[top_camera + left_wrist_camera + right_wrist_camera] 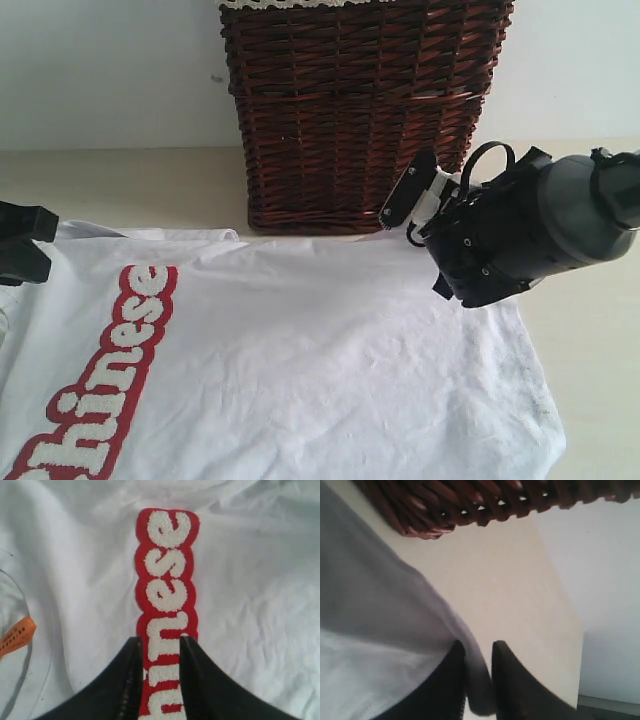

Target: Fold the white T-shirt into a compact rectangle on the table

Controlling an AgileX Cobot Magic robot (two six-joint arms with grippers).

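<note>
Though flat, tee (330,380) in R gripper (477,649).

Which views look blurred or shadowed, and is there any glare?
Exterior view: even, glare-free light, white T-shirt and basket sharp. Left wrist view: lettering crisp. Right wrist view: soft overall, basket blurred, T-shirt shaded grey.

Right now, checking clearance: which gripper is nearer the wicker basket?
The right gripper, beside the wicker basket; the left gripper is far off, over the white T-shirt lettering.
</note>
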